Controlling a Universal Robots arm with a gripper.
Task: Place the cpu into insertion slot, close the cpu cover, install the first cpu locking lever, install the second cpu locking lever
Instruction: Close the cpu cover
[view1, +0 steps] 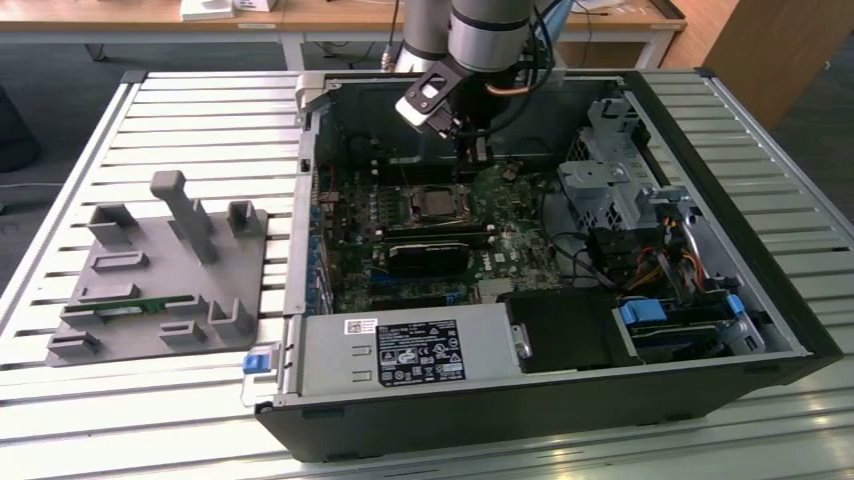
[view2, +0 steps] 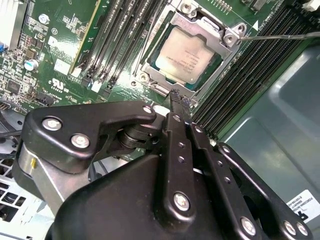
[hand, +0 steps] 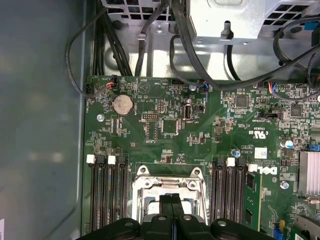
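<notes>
My pincer (view1: 474, 150) hangs just above centre in the exterior view, inside the open computer case (view1: 534, 415), fingers pressed together on nothing. Directly below it sits the insertion slot (view1: 438, 203). In the second wrist view the cpu (view2: 187, 55) lies seated there, the cpu cover (view2: 202, 24) flat around it, near my fingertips (view2: 175, 97).

Slatted pale metal surface (view1: 160, 110) spanned the frame in the exterior view. Behind it stood a light wooden desk (view1: 334, 15) on white legs, over dark grey floor (view1: 174, 52). A brown wooden cabinet (view1: 763, 50) stood at the exterior view's right. Lighting was even and soft.
</notes>
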